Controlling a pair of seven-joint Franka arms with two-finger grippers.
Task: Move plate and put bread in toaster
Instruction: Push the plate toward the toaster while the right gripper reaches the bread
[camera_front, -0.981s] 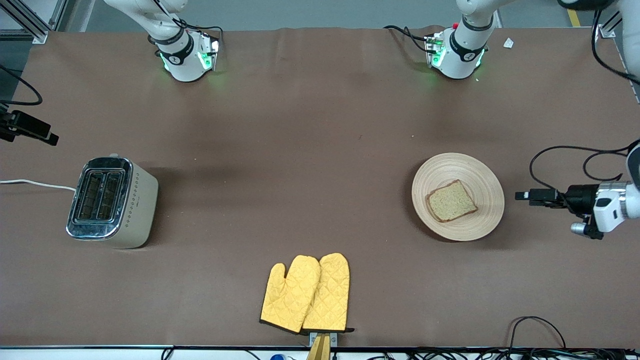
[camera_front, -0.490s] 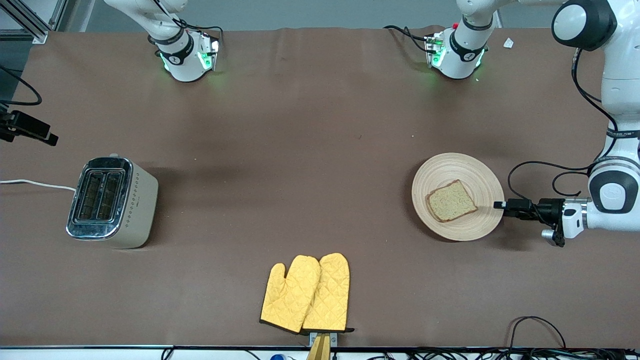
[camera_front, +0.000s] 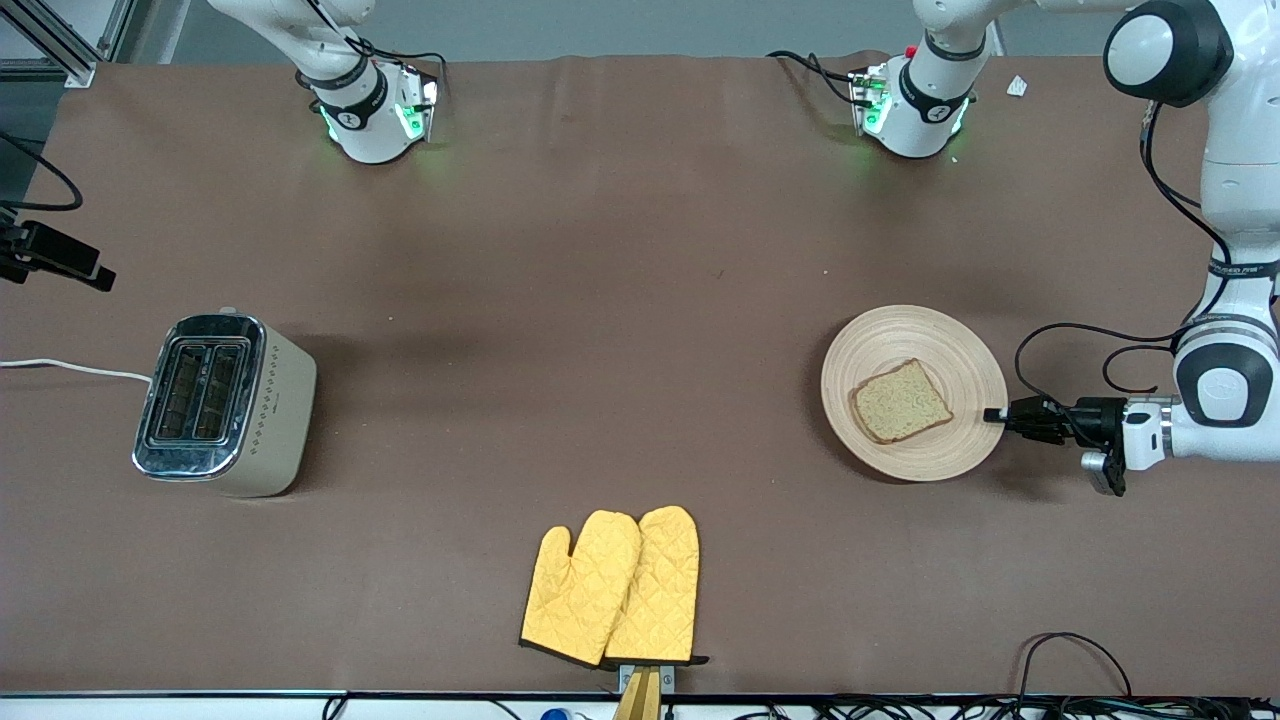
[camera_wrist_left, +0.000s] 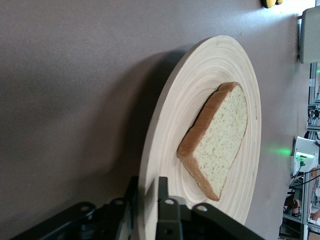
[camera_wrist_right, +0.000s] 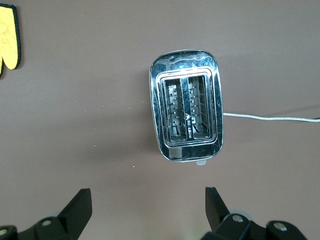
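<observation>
The plate-moving step is in hand. The left gripper (camera_front: 992, 415) is sitting at the rim of the plate (camera_front: 940, 455) on the side toward the left arm's end of the worktop; its fingers (camera_wrist_left: 162, 200) are straddling that edge, one above and one below, narrowly parted — whether they are already pinching the wood is hard to judge.

Next, a firm clamp and a level carry, so the bread (camera_front: 900, 402) is not sliding off.

The plate is pale, ringed wood; the brown-crusted slice is lying flat on it.

The right gripper (camera_wrist_right: 146, 210) is hanging wide open and empty above the toaster (camera_front: 225, 405) — chrome-topped, both slots vacant, near the right arm's edge.
</observation>
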